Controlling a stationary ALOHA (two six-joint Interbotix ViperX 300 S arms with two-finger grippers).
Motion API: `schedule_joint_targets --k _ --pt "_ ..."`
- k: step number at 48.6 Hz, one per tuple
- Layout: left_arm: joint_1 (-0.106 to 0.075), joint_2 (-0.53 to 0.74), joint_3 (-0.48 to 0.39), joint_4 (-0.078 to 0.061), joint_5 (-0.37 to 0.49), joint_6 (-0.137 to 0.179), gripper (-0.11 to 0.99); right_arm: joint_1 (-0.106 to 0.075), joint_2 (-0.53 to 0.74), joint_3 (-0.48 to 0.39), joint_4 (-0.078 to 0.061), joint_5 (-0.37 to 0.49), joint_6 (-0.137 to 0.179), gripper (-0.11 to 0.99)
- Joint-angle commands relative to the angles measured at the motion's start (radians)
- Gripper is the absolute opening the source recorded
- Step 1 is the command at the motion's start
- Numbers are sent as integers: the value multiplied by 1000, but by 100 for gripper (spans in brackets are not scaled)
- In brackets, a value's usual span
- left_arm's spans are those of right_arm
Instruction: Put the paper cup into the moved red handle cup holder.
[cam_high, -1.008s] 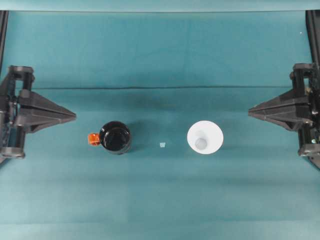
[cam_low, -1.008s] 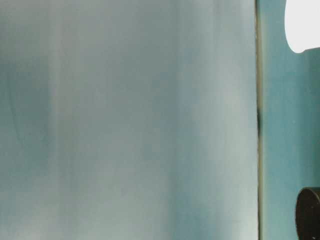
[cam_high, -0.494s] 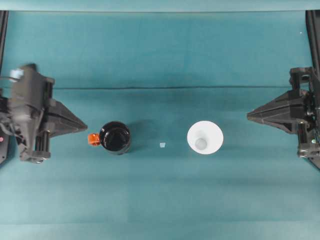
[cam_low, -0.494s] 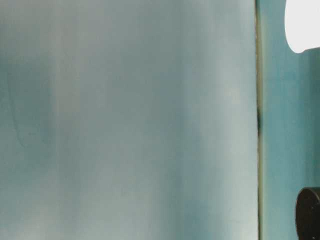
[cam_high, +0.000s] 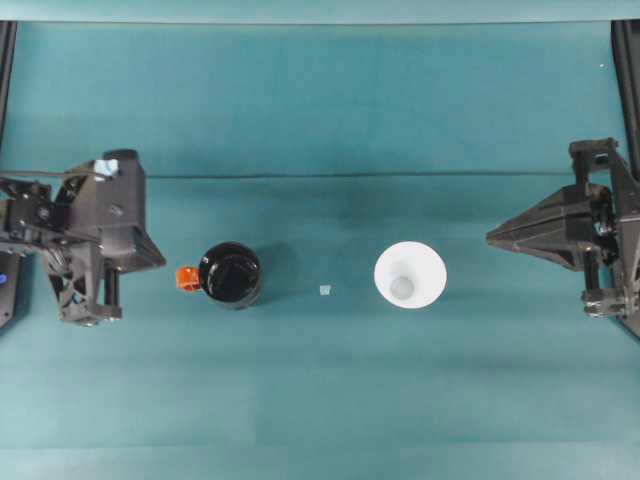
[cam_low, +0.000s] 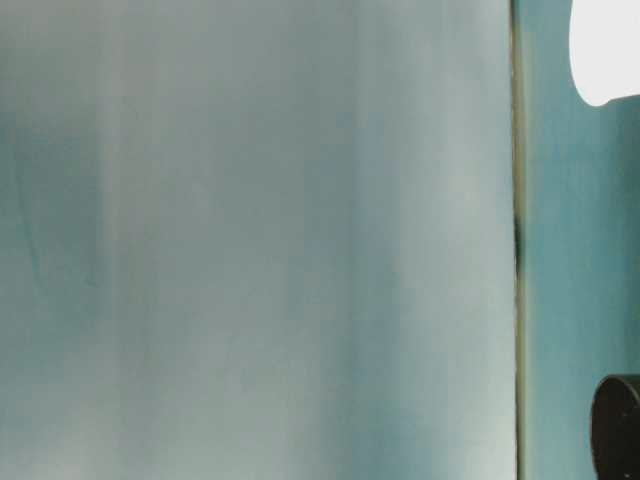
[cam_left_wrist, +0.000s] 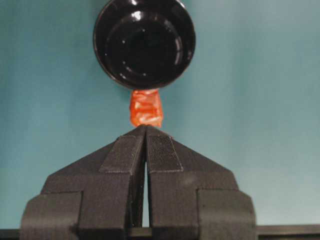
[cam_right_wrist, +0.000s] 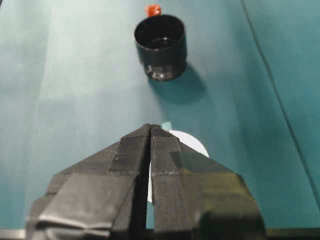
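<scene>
The left end effector (cam_left_wrist: 145, 131), pads together, had swung in at nine o'clock of the glossy black red-handled cup holder (cam_high: 230, 274). The right end effector (cam_right_wrist: 150, 129), likewise together, hung back; the white paper cup (cam_high: 410, 276) sat untouched.

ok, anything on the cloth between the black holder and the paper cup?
Overhead view: one small pale scrap lies about midway between the red handle cup holder and the paper cup. Otherwise bare teal cloth.

Overhead: straight down on counter (cam_high: 330, 400). Table-level: close, sideways. Wrist views — behind each end effector; all share holder (cam_high: 230, 275).
</scene>
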Motion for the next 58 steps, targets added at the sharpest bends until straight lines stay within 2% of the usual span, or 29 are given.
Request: schedule_joint_targets --k 1,17,21,26,33,36,39,44,51,58 --pt "-2 12 -34 3 0 3 2 -2 12 -25 2 -5 9 -10" --pt "3 63 -23 3 0 0 3 -5 14 -25 2 14 8 -10" --pt "11 74 -18 3 -8 0 5 -6 14 -25 2 18 8 -10" --pt "18 100 -8 3 -23 -2 26 -8 14 -25 2 18 8 -10" --pt "21 149 -11 3 -25 0 70 -14 14 -25 2 20 8 -10" --pt "21 164 -9 3 -51 -2 87 -15 14 -25 2 20 8 -10" --pt "20 175 -6 3 -84 -2 96 -18 14 -25 2 26 9 -10" --pt "20 193 -6 3 -120 0 92 -20 14 -25 2 44 9 -10" --pt "18 232 -9 3 -120 -3 94 -20 14 -25 2 61 11 -10" --pt "17 265 -6 3 -123 -5 94 -20 14 -23 2 64 28 -10"
